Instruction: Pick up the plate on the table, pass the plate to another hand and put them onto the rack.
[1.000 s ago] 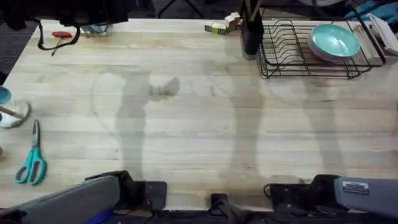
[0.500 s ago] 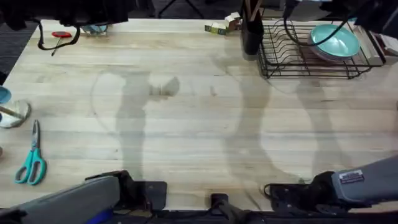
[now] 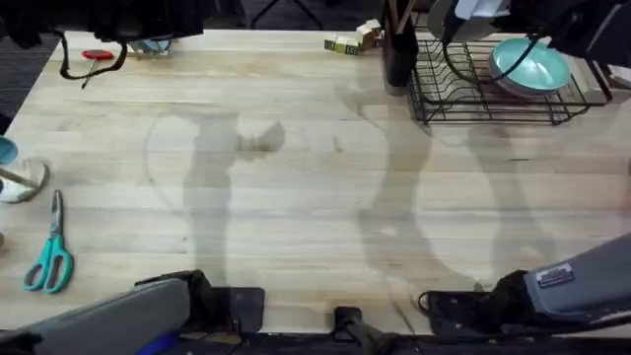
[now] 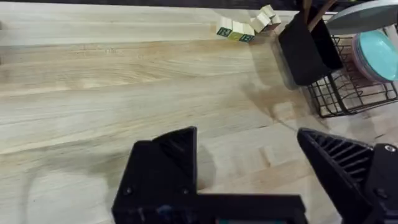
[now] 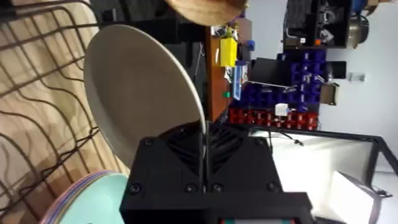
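The white plate [image 5: 137, 93] stands on edge with my right gripper [image 5: 204, 146] shut on its rim. It hangs over the black wire rack [image 5: 37, 93], whose wires run beside and under it. In the overhead view the plate [image 3: 480, 8] shows above the rack [image 3: 463, 94] at the table's far right. A teal plate [image 3: 530, 64] sits in the rack's right part. My left gripper [image 4: 249, 168] is open and empty well above the bare wooden table [image 4: 93, 93], well short of the rack [image 4: 348, 93].
A black utensil holder [image 3: 398, 49] stands just left of the rack, with small blocks [image 3: 353, 39] beside it. Teal scissors [image 3: 49, 258] and a cup [image 3: 15, 177] lie at the left edge. A red item [image 3: 97, 56] sits at the far left.
My right arm has swung in over the far right of the table, bringing the white plate over the rack's left part. The left arm has not moved.
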Controlling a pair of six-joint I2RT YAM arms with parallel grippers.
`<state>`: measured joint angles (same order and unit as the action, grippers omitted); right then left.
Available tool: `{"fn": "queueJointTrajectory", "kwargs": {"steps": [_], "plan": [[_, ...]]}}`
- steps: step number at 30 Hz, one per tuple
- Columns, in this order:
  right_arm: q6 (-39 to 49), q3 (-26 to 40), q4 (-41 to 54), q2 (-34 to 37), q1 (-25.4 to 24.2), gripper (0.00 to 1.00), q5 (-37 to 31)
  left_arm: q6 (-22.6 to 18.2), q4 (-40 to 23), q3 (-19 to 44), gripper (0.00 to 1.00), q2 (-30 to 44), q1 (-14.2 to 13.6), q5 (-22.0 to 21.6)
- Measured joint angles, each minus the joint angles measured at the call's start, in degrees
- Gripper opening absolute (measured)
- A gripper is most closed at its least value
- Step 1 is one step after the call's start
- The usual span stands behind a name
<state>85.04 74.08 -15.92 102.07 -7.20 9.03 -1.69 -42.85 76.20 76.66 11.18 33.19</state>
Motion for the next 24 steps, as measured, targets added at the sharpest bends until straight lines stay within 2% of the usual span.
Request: {"fn": "queueJointTrajectory", "kwargs": {"steps": [12, 18, 19, 24], "plan": [[0.5, 0.2, 0.7, 4.6, -0.2, 0.030, 0.0, 0.0, 0.0, 0.0, 0.995, 0.0, 0.0, 0.0], [0.5, 0.2, 1.0, 4.6, -0.5, 0.097, 0.0, 0.0, 0.0, 0.0, 0.994, 0.0, 0.0, 0.0], [0.3, 0.2, 1.2, 4.6, -0.5, 0.159, 0.0, 0.0, 0.0, 0.0, 0.995, 0.0, 0.0, 0.0], [0.5, 0.2, 1.4, 4.7, -0.5, 0.879, 0.0, 0.0, -0.1, 0.0, 0.994, 0.0, 0.0, 0.0]]}}
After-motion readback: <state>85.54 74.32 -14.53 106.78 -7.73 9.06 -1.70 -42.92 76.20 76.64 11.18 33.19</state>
